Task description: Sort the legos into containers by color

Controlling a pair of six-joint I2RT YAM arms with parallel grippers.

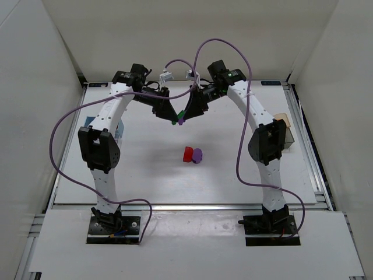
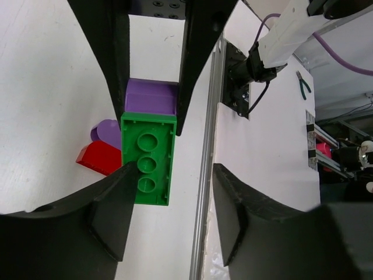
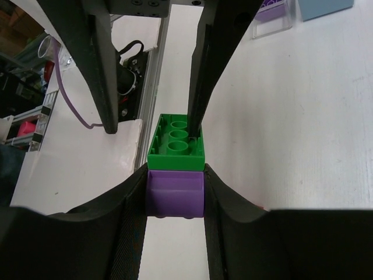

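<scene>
White panel walls (image 1: 35, 87) enclose a white table (image 1: 151, 181) (aluminium rail (image 1: 312, 163) along its right edge), evenly lit.

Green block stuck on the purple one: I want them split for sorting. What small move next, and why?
Probably close the left gripper onto the green block: only one finger touches it, a gap shows beside the other, while the right gripper clamps the purple block.

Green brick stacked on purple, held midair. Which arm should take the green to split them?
Left. The left hand straddles the green brick, jaws part open; the right hand is shut on the purple brick, anchoring the pair.
</scene>
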